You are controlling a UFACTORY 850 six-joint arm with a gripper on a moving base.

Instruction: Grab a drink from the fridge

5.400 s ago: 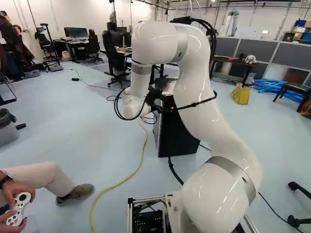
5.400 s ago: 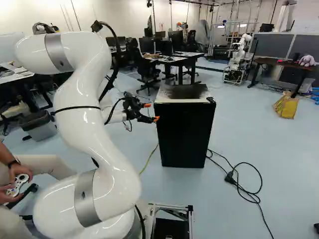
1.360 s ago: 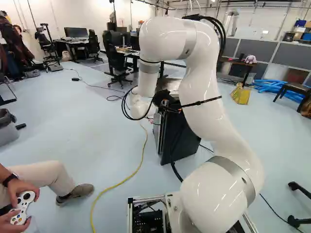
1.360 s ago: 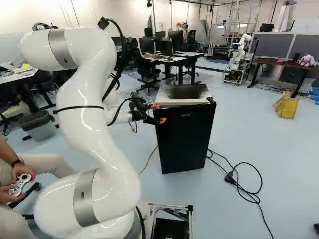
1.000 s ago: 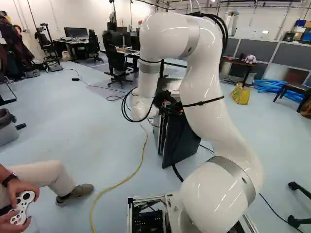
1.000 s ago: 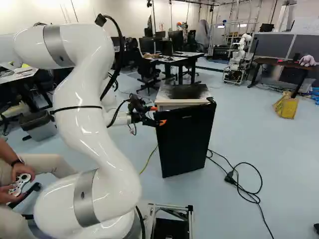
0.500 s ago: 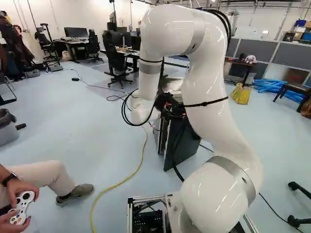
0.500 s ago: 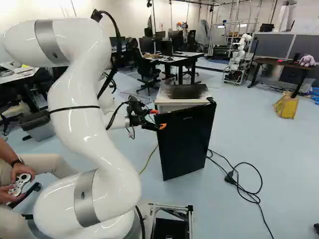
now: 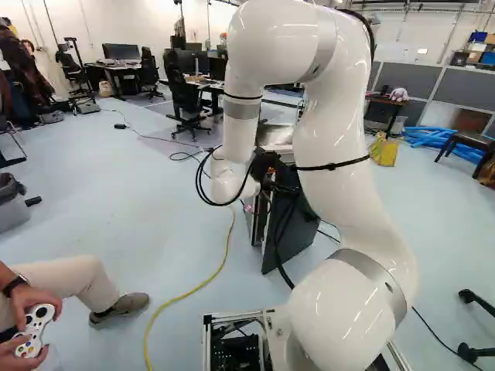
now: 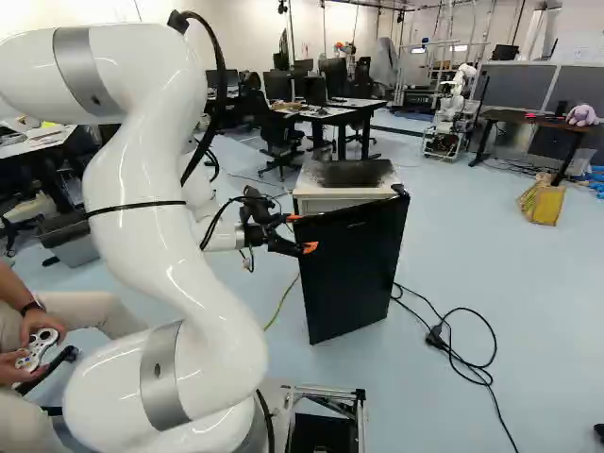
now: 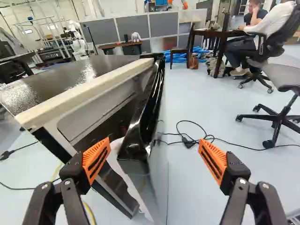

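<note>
Claw (image 11: 154, 142) is spread wide, nothing gripped; one finger is tucked behind the free left edge of the door (image 10: 351, 269), probably so it can be swung wider. Fridge (image 10: 344, 174) is part-opened; no drink is seen, presumably kept inside.

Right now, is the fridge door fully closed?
No, the door stands away from the fridge, leaving a gap that shows part of the dark inside.

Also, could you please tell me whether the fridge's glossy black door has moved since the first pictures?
Yes: in the right base view, the door has swung outward from the white fridge cabinet, its free edge now nearer the arm.
</note>
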